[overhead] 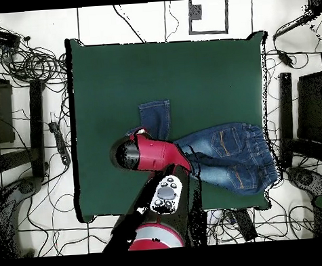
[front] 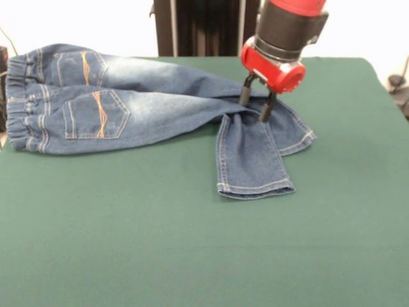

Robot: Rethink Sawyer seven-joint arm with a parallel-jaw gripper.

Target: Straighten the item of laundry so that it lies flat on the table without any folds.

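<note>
The gripper [front: 257, 106] comes down from the red and black arm with its two dark fingers [front: 245, 94] parted by a narrow gap, their tips pressed onto the denim where one leg of the jeans [front: 128, 105] bends. Whether cloth is actually pinched between the fingers cannot be told from the front view, and in the overhead view the red wrist covers the tips altogether. There is one pair of jeans, lying on the green table [front: 192, 256], with its gathered waistband at that table's edge — the left edge in the front view. Two back pockets with orange stitching face up, one behind the other. From the waistband both legs run toward the gripper; they count two, and each ends in a pale-stitched hem. One leg is folded at the fingers, so that its lower part turns toward the camera-side of the table and lies flat with its hem square to the front. The other leg's hem shows just beside the gripper, partly overlapped by the folded one. In the overhead view the jeans [overhead: 226, 151] sit near the table's [overhead: 120, 80] robot-side edge.
</note>
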